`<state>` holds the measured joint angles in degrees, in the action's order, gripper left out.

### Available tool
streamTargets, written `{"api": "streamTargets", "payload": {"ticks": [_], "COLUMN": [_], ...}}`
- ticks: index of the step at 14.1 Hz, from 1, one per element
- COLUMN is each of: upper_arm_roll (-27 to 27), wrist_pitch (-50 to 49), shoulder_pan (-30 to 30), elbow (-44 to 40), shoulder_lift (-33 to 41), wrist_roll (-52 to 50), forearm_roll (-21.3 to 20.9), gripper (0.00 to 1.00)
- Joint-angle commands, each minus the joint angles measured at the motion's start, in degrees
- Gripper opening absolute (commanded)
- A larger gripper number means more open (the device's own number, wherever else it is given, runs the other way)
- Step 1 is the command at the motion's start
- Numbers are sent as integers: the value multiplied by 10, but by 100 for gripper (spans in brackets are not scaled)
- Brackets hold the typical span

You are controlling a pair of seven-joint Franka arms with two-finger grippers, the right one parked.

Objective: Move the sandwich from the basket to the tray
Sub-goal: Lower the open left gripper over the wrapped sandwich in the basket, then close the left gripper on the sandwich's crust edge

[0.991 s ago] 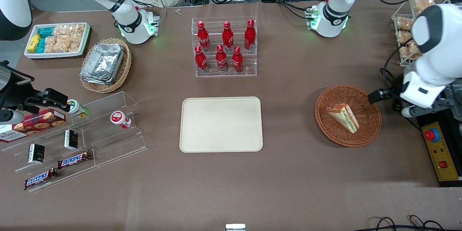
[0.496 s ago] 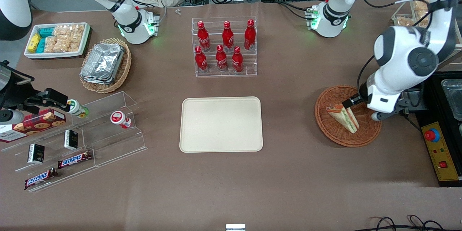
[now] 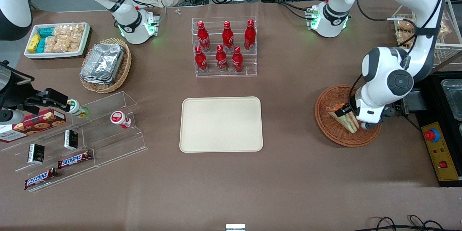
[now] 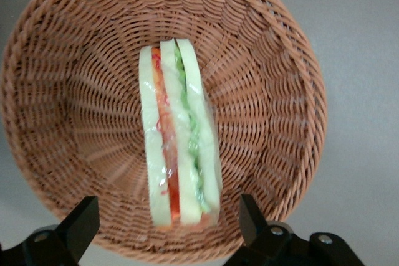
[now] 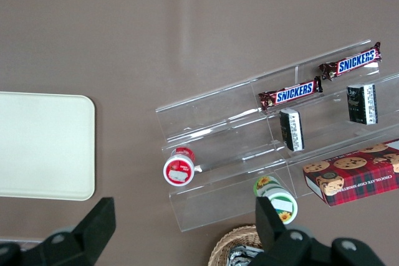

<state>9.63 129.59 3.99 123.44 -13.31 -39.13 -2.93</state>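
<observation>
Basically the tray [image 3: 221, 124] sat bare mid-table, well apart from the basket [image 3: 334, 135] at the working arm's end. Sandwich [image 4: 179, 135] lay in the basket on its side, cut edge up, wrapped in clear film. Gripper [image 4: 168, 232] hovered above it, fingers [image 4: 80, 222] spread apart either side, not touching. Risks, judged: film looked slick, so a shallow pinch could slip; fingers coming down off-centre could snag the wicker rim and drag the basket.

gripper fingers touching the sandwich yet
Apart. The left wrist view shows the open gripper with basket weave visible between each finger and the sandwich.
</observation>
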Motion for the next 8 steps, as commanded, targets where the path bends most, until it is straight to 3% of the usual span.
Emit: {"api": "streamTargets", "payload": {"ticks": [1,3,5,6,8], "upper_arm_roll": [0,0,0,0,0], "wrist_pitch": [30,39,41,41,36], "shoulder_pan": [1,1,1,1,1], "elbow": [6,7,6,2,-4], "shoulder_lift": [-16,-25,-31,-33,-29], "wrist_roll": [-40,-54,-62,-78,-103], "forearm_roll": [-15,-15,-15,-15,-25], "gripper": [100,95,76,53,18]}}
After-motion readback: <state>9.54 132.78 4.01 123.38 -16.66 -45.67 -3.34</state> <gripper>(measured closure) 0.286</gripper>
